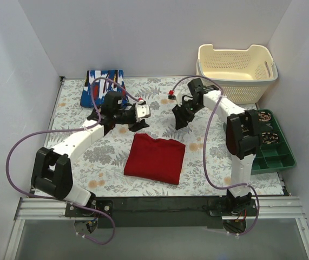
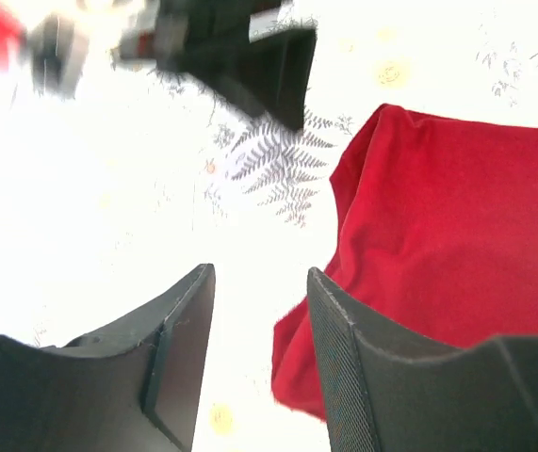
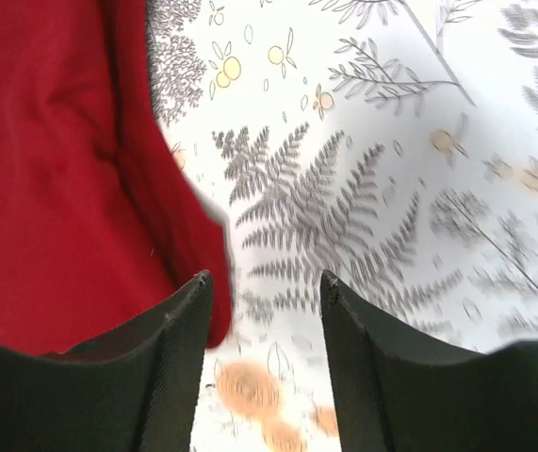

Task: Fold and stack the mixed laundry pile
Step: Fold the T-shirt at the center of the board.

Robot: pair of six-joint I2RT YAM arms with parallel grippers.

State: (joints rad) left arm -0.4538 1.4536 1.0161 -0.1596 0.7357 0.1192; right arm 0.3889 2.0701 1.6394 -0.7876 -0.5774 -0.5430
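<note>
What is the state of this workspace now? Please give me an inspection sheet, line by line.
Surface: table with fern-print cover, flat.
Job's things: plain deep red cloth garment folded at centre; blue cloth garment with white, red and black print folded at far left; apart, not stacked.
Clutter: cream perforated plastic basket at far right; green plastic tray of coiled items at right edge.
Claws: left claw open, empty; right claw open, empty; both near the red garment's far edge.
Cables: purple cables hang in loose loops.
Surroundings: plain white walls; nothing else seen.
</note>
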